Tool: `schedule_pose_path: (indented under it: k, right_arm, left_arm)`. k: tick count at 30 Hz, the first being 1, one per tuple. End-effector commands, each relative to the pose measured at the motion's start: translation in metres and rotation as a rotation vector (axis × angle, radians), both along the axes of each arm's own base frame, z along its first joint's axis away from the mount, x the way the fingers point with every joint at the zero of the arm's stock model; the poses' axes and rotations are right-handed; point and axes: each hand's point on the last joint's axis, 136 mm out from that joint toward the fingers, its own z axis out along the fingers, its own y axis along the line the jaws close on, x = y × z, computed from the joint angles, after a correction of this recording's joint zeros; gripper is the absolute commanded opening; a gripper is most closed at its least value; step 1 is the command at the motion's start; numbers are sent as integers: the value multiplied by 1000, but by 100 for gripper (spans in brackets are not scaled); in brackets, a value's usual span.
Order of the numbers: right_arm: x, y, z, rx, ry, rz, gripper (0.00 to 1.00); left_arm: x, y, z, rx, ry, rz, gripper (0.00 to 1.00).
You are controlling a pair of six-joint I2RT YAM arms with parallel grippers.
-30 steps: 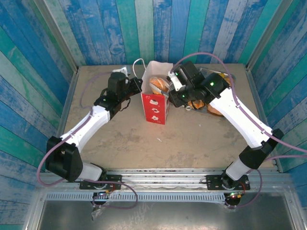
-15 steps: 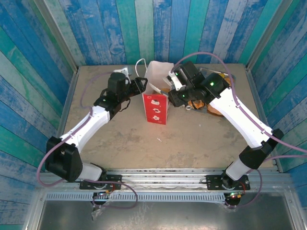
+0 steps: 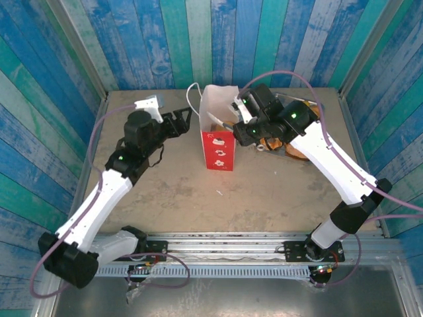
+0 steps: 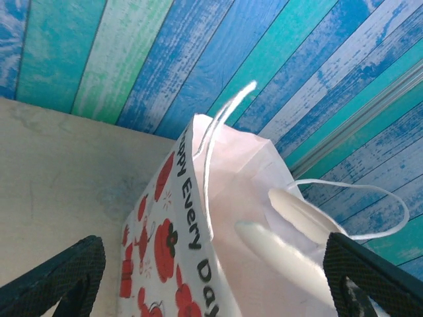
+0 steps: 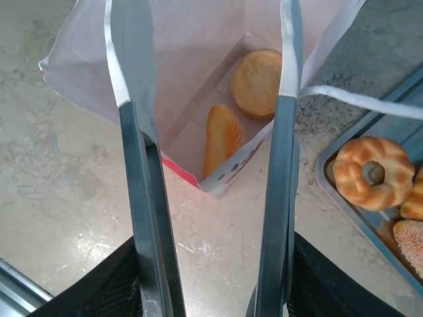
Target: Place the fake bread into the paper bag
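Bread [image 5: 256,82], two pieces, at bottom of bag [image 5: 192,46]; more on tray [image 5: 328,173] at right. Tongs [image 5: 137,165] spread, pinching nothing, clamped in right gripper [image 5: 215,290]. Left gripper [image 3: 187,117] wide apart, left of bag.

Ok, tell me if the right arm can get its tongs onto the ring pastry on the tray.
Probably yes: the ring pastry lies uncovered on the tray, just beside the open tongs; nothing blocks it.
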Motion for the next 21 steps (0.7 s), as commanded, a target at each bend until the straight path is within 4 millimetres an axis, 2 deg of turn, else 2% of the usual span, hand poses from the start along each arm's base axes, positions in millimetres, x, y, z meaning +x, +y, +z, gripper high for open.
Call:
schedule_pose_path:
  k: [1,6,11,17,21]
  right_arm:
    - [0,-8,28,42,-63,-34,54]
    - [4,-8,32,48,-76,-48,53]
    - [8,-10,40,57,-101,-64,52]
    - [14,-15,65,94,-169,-79,52]
    - [20,-29,85,132,-223,-110,52]
  left_arm:
    - [-16,20,-11,69,-19,59,93]
    - [-36,37,-27,69,-29,99,95]
    - [-48,51,-42,77,-38,144,98]
    - [-55,54,-45,53,-59,152,100]
    - [-53,52,-43,40,-62,144,100]
